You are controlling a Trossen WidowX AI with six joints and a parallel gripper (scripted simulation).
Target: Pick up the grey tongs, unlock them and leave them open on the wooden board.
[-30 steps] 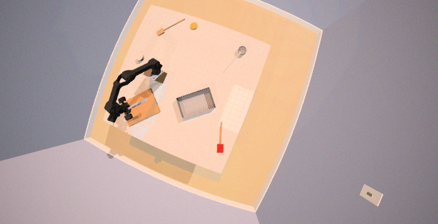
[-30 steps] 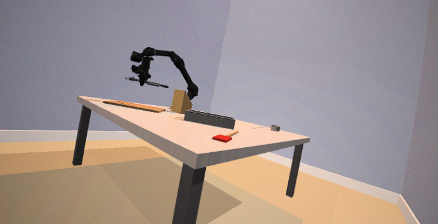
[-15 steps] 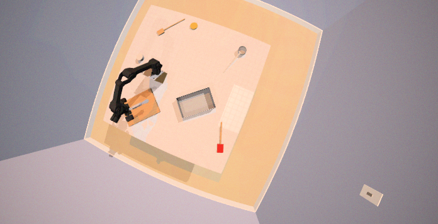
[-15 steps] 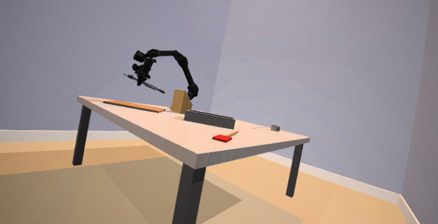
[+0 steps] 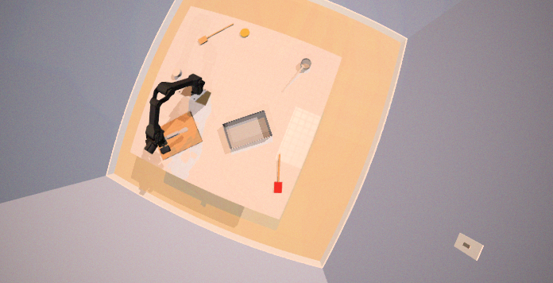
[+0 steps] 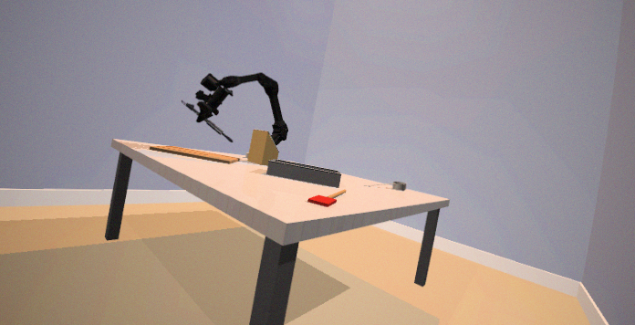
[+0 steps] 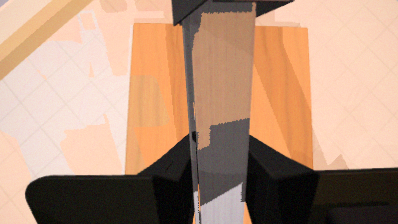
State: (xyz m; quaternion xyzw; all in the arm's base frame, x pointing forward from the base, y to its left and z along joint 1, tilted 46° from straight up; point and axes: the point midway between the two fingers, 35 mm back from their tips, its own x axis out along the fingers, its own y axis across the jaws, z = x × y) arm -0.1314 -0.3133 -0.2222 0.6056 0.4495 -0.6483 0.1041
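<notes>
Flat grey tongs (image 7: 220, 125) (matte, tapering) above grainy wooden board (image 7: 155, 90)

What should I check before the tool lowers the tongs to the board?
1. Grip: ok. The tool is shut on the tongs, which sit between both fingers.
2. Tilt: not ok. In the exterior view the tongs slope with one end down toward the table.
3. Over the board: ok. The wrist view shows the board directly beneath the tongs.
4. Clearance: ok. The tongs hang well above the board, touching nothing.
5. Unlocked: cannot tell. The two arms look closed together in every view.
6. Tin: ok. The tin stands apart, off to the side of the board.
</notes>
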